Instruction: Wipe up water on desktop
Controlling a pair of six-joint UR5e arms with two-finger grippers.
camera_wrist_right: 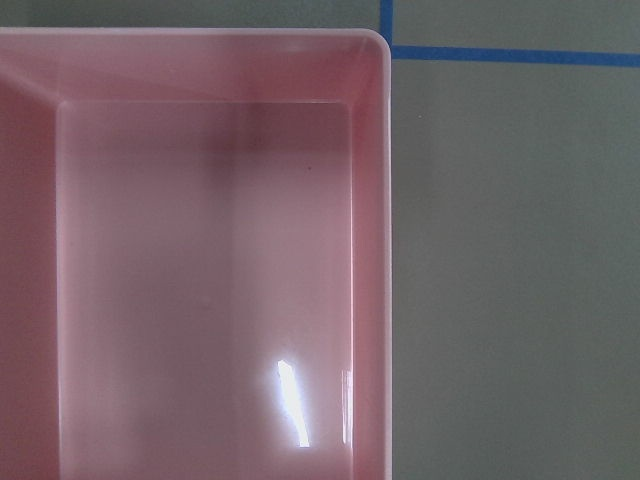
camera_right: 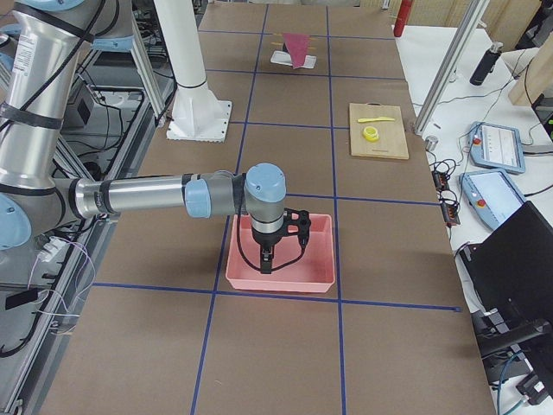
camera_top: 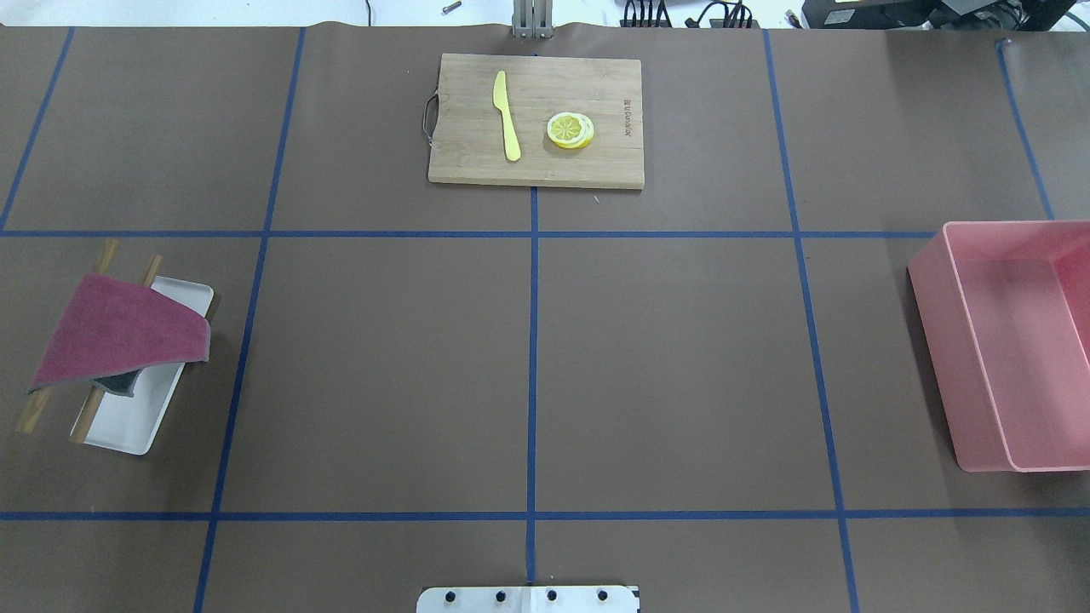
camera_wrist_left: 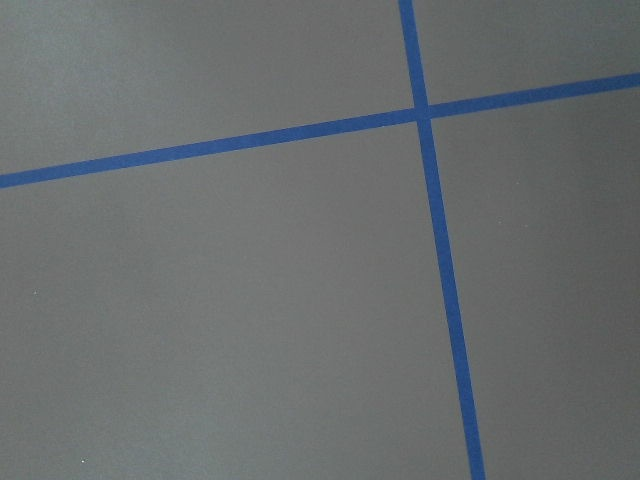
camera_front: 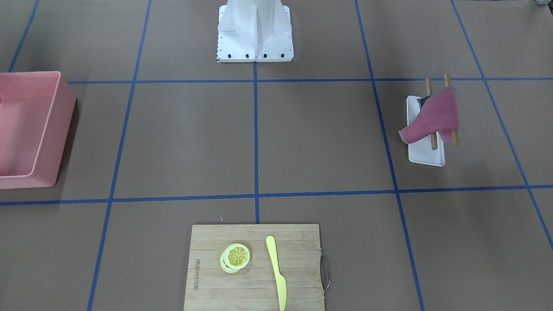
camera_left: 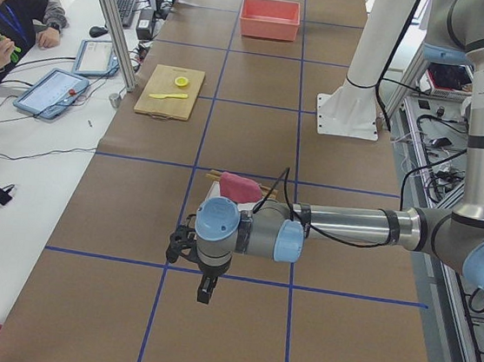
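The desktop (camera_top: 664, 366) is a matte brown surface with a blue tape grid; I make out no water on it. A maroon cloth (camera_top: 119, 332) hangs over two wooden rods above a white tray (camera_top: 119, 430) on my left side; it also shows in the front view (camera_front: 432, 116). My left gripper (camera_left: 203, 292) hangs over bare desktop (camera_wrist_left: 250, 300) near a tape crossing, apart from the cloth (camera_left: 240, 185); I cannot tell if it is open. My right gripper (camera_right: 267, 262) hangs over the pink bin (camera_right: 321, 259); I cannot tell its state either.
The pink bin (camera_top: 937, 358) stands at my right and looks empty in the right wrist view (camera_wrist_right: 370, 250). A bamboo cutting board (camera_top: 477, 162) at the far middle holds lemon slices (camera_top: 570, 130) and a yellow knife (camera_top: 507, 115). The white robot base (camera_front: 255, 47) is at centre.
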